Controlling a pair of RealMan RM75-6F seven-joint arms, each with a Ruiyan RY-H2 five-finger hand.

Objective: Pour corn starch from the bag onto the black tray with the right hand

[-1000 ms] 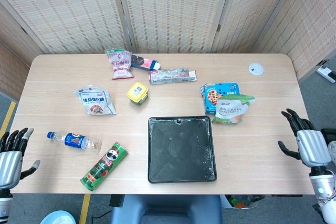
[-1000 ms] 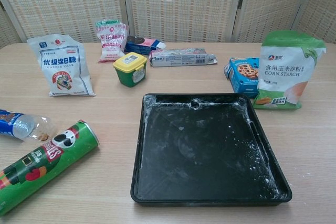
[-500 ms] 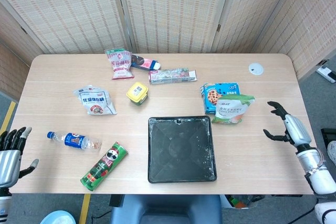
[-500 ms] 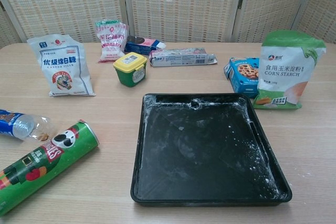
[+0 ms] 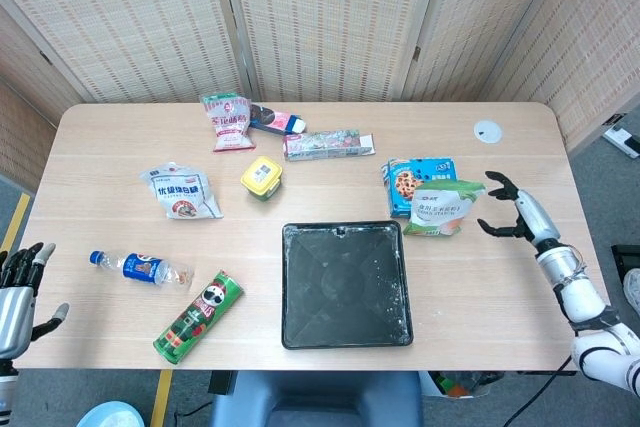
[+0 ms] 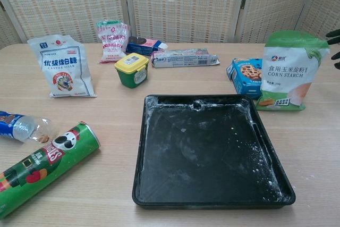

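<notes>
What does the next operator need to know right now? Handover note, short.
Right hand: open, fingers spread, holding nothing, just to the right of the corn starch bag, not touching it.
Left hand: open and idle at the table's near left edge, holding nothing.
The bag stands upright beside the blue cookie box, just beyond the black tray's far right corner. The tray shows only thin white powder smears.
Done: nothing yet, bag not grasped.
Left: grip the bag with the right hand, lift it over the tray, tip and pour.
</notes>
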